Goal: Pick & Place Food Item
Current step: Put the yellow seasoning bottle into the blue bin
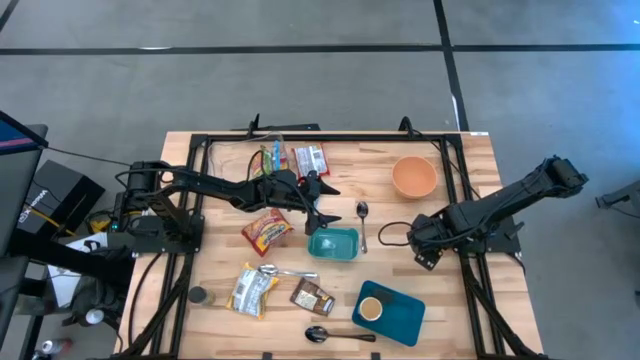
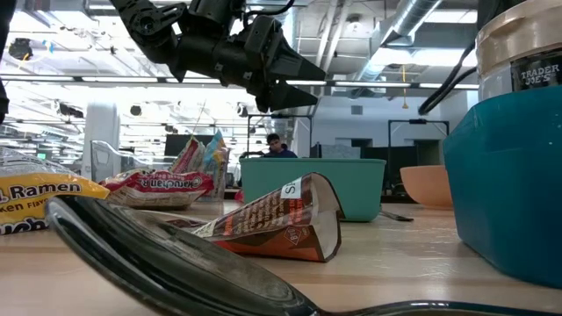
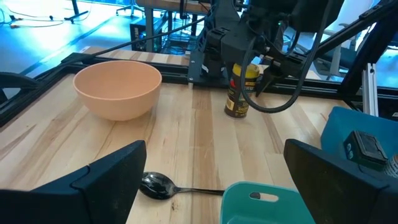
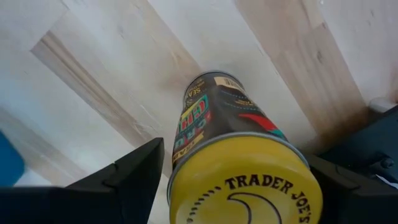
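A dark jar (image 4: 214,109) with a yellow lid stands at the table's right, seen past the far-off right arm in the left wrist view as the jar (image 3: 237,93). My right gripper (image 1: 425,248) points down over it, shut on the jar and hiding it from above. My left gripper (image 1: 318,207) hangs open above the table's middle, over the far-left edge of a teal container (image 1: 333,243), with nothing between its fingers. The low view shows that gripper (image 2: 294,83) well above the container (image 2: 312,184). My right gripper has the jar between its two fingers, one finger (image 4: 134,174) on each side of the yellow lid (image 4: 245,180). It comes from above, pointing down. One fingertip (image 3: 259,84) reaches about halfway down the jar's side. The jar stays upright with its base (image 3: 236,113) at the table top.
An orange bowl (image 1: 414,177) sits far right, a spoon (image 1: 362,222) between it and the container. Snack packets lie at the far edge (image 1: 290,158) and left of centre (image 1: 266,231), (image 1: 252,290), (image 1: 312,297). A teal tray (image 1: 405,322) with a second jar (image 1: 371,309) is near front.
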Robot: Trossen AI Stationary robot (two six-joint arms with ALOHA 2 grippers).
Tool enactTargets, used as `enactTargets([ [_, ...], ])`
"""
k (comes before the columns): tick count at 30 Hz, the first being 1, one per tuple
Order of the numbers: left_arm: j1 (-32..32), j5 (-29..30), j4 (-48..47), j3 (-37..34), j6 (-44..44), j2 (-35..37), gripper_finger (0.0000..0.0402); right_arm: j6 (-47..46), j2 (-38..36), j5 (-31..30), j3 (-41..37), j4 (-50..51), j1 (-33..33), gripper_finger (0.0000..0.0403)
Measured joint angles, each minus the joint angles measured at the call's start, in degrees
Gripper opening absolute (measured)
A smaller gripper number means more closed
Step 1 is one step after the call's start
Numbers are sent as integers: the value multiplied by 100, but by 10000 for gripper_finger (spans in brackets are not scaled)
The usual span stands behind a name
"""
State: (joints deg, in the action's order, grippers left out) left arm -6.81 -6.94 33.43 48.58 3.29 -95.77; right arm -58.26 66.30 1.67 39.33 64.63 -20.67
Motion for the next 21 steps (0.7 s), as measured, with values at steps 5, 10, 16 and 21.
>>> enactTargets([
  [5,0,1,2,0,0,0,374,-9,0,-2,0,-1,0,286],
  [10,-1,2,3,0,0,0,374,-24,0,-11,0,1,0,286],
  [16,-1,0,4,0,0,0,374,-25,0,-15,0,1,0,284],
  [21,0,0,4,0,0,0,374,-24,0,-22,0,0,0,252],
])
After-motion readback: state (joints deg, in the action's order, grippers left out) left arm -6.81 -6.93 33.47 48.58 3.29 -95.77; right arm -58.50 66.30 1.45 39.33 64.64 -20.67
